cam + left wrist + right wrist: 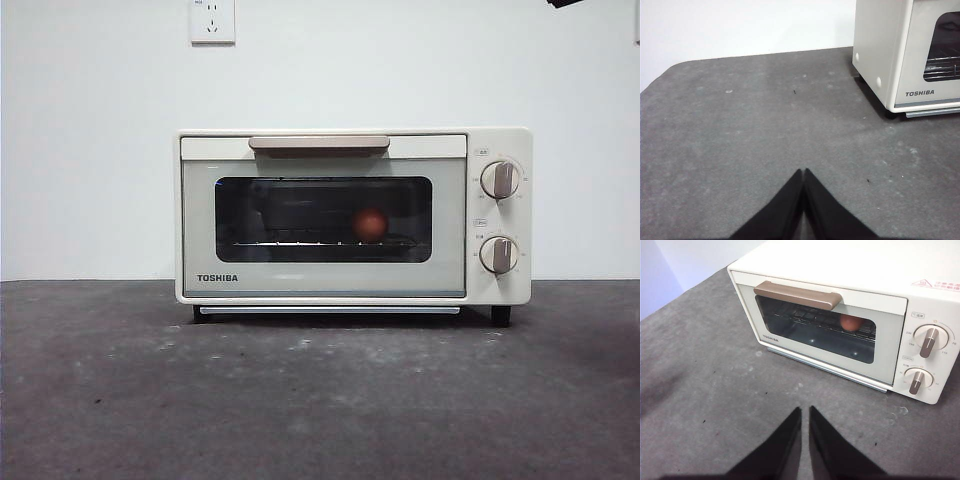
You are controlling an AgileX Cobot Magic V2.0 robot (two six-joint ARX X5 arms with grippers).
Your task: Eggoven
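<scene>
The cream Toshiba oven point(350, 215) stands at the middle of the dark table with its glass door closed. Behind the glass, the reddish-brown egg point(372, 225) rests on the wire rack, right of centre. The right wrist view looks down on the oven point(850, 315) and shows the egg point(852, 323) through the door, under the tan handle point(797, 295). My right gripper point(805, 412) is shut and empty, hovering in front of the oven door. My left gripper point(803, 174) is shut and empty over bare table, to the left of the oven point(907, 55).
Two dials point(499, 179) sit on the oven's right panel. A wall socket point(212, 20) is on the white wall behind. A black arm tip point(565, 3) shows at the top right corner. The grey table top point(320, 400) stretches in front of the oven.
</scene>
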